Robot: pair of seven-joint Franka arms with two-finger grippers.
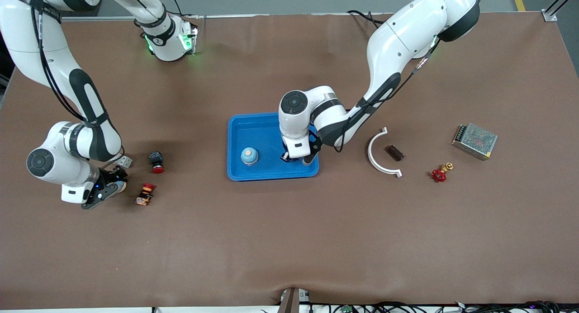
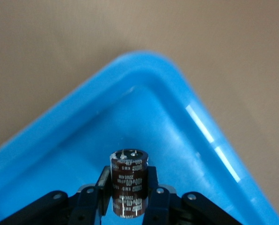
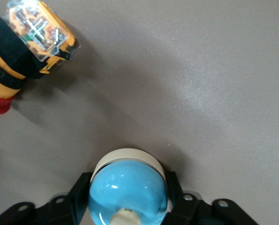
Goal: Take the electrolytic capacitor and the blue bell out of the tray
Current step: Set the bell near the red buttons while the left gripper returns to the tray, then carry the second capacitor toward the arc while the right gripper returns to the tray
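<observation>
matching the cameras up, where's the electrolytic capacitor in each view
front view: hidden under the left gripper, in the tray corner toward the left arm's end.
left wrist view: capacitor upright, clamped between the fingers.
right wrist view: not in it.
shared landmark: the tray's rounded corner, front and left wrist views.

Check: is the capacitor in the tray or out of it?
In: the capacitor, clamped by the left end effector, is over the tray floor, inside the rim.

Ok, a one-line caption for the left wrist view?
Left gripper fingers shut on the electrolytic capacitor inside a corner of the blue tray.
</observation>
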